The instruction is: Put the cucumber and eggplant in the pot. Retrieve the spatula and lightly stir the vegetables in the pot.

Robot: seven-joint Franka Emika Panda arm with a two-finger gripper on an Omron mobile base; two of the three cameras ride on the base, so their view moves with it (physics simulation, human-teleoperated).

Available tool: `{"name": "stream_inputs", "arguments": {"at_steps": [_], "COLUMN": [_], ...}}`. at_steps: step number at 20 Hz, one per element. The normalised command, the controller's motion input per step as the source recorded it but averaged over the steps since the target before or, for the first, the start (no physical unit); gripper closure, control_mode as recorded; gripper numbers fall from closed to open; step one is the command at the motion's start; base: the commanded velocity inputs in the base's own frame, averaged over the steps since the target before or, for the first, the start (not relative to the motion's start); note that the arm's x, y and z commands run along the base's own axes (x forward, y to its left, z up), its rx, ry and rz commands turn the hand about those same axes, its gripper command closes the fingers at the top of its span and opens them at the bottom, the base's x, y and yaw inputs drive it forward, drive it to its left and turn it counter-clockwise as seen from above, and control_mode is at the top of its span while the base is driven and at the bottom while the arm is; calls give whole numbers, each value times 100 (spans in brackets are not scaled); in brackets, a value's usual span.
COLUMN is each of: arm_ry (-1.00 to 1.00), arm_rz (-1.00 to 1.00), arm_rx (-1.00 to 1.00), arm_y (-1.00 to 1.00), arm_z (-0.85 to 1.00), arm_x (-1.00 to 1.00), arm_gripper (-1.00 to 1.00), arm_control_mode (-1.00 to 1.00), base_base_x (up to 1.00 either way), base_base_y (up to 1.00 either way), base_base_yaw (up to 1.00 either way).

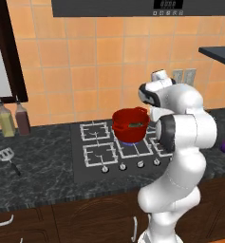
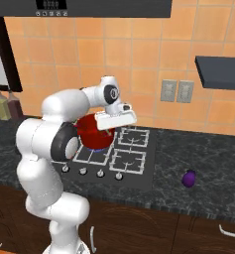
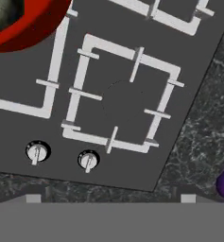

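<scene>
The end effector (image 2: 115, 119) stood wide open, empty. The small, smooth purple eggplant (image 2: 189, 178), lower right, was judged light, slippery; a mid-body grasp was advised.

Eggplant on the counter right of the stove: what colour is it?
Dark purple. The eggplant shows best in the right base view, lying on the dark counter.
</scene>
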Motion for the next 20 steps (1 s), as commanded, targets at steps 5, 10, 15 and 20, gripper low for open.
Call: {"name": "stream_inputs", "arguments": {"at_steps": [5, 10, 15, 20], "arm_ry": [-23, -6, 0, 0], "arm_rz": [2, 0, -2, -11], "arm_rx": [1, -1, -3, 1], "arm_y": [-100, -100, -100, -100], "arm_z": [-7, -33, -34, -14], "arm_x": [-80, -23, 5, 5], "arm_gripper": [-100, -100, -100, -100], "arm_control_mode": [-100, -100, -100, -100], "base_base_x": [0, 0, 0, 0], "base_base_y": [0, 0, 0, 0], "base_base_yaw": [0, 0, 0, 0]}}
